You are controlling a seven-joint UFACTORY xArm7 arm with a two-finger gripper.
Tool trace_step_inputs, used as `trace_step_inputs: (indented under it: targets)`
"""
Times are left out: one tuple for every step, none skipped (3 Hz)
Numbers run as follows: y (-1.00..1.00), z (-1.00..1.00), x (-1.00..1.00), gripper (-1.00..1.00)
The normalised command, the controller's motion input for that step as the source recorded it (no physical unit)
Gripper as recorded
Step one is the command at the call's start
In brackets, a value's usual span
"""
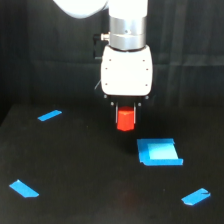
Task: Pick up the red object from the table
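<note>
The red object (125, 119), a small red-orange stubby block, sits between the dark fingers (114, 111) of my gripper (125, 121). The gripper hangs straight down from its white housing and is shut on the block. The block appears to hang above the black table (75, 160), with a faint red glow on the surface below it. The fingers are mostly hidden against the dark background.
A larger flat blue square piece (159, 151) lies on the table just toward the exterior view's right of the gripper and nearer the camera. Blue tape strips lie at the back left (49, 115), front left (24, 188) and front right (196, 197).
</note>
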Motion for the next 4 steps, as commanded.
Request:
trace_step_inputs:
  targets:
    - [-0.10,0.68,0.01,-1.00]
    - [0.00,0.34,-0.09,-1.00]
    - [0.06,0.25,-0.10,-1.00]
    - [-0.01,0.21,-0.12,-0.99]
